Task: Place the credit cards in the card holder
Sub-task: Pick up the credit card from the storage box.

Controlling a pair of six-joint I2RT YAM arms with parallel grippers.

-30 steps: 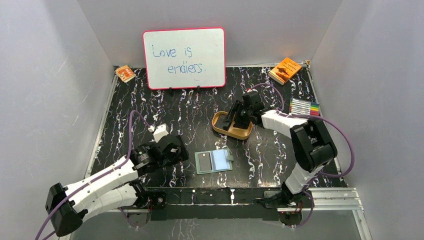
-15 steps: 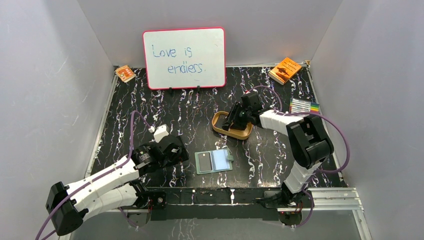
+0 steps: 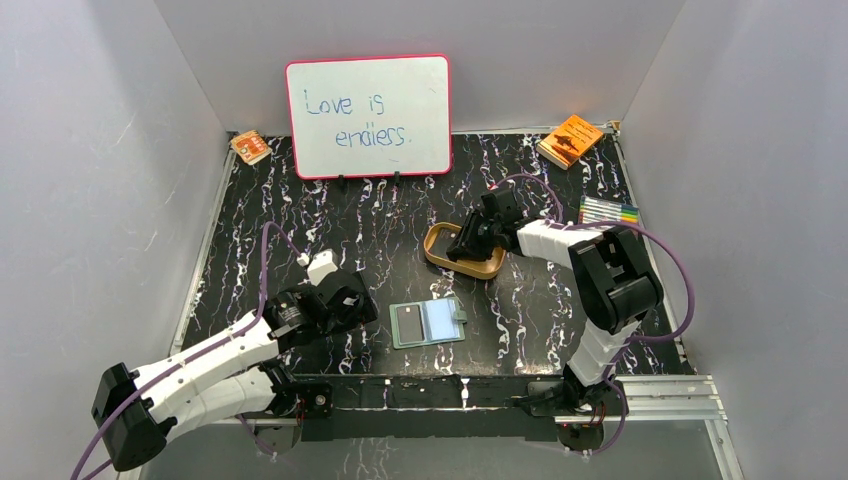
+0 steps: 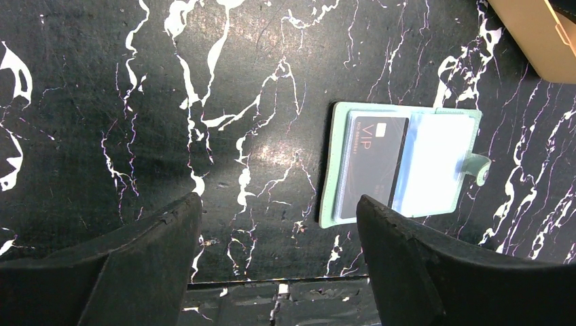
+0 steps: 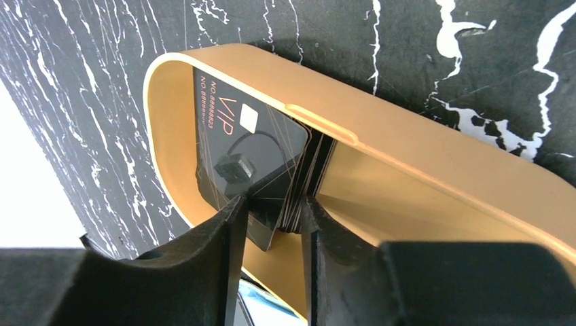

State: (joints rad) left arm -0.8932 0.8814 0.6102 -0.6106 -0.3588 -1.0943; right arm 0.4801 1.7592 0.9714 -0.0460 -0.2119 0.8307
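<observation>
We see one card (image 4: 373, 166) already sleeved in open holder (image 4: 435, 163), near front edge of tabletop (image 3: 300, 220). Other cards (image 5: 244, 136) stacked in tray (image 5: 435, 156), mid-right; right pincer (image 5: 272, 210) straddles them, can't tell if clenched. Left pincer (image 4: 278, 200) released, empty, beside holder. Most work left.

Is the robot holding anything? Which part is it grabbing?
Left tool: nothing. The right tool straddles one end of the credit cards in the tray; whether it grips them yet cannot be told.
</observation>
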